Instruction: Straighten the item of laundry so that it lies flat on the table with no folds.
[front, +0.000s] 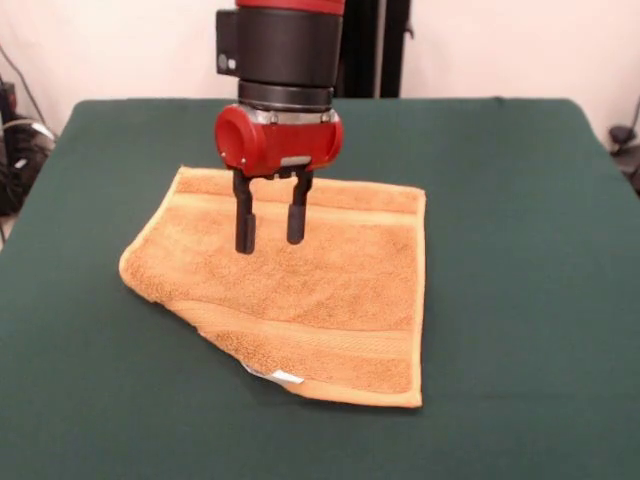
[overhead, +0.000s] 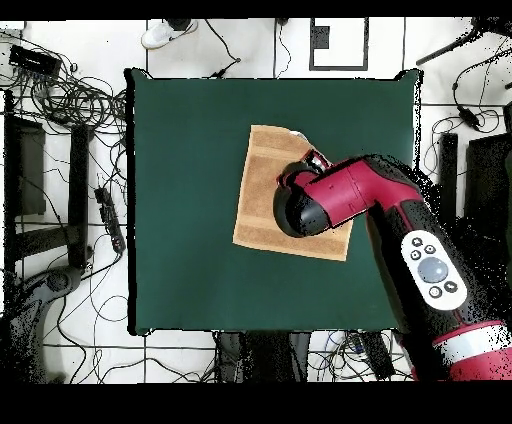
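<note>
A plain pale wall (front: 520, 45) fills the background of the front view, evenly lit with no window showing. A dark upright post (front: 375, 48) stands against it near the middle. At the left edge, black cables (front: 18, 150) hang in loops beside dark equipment. Seen from overhead, the floor (overhead: 70, 30) is white and marked by thin dark lines into large squares. Tangled black cables (overhead: 75, 100) sprawl across its left side, next to a long black stand (overhead: 78, 190). A white shoe (overhead: 168, 34), probably a person's, shows at the top edge. More dark gear, hard to make out, sits along the right side (overhead: 490, 170)
</note>
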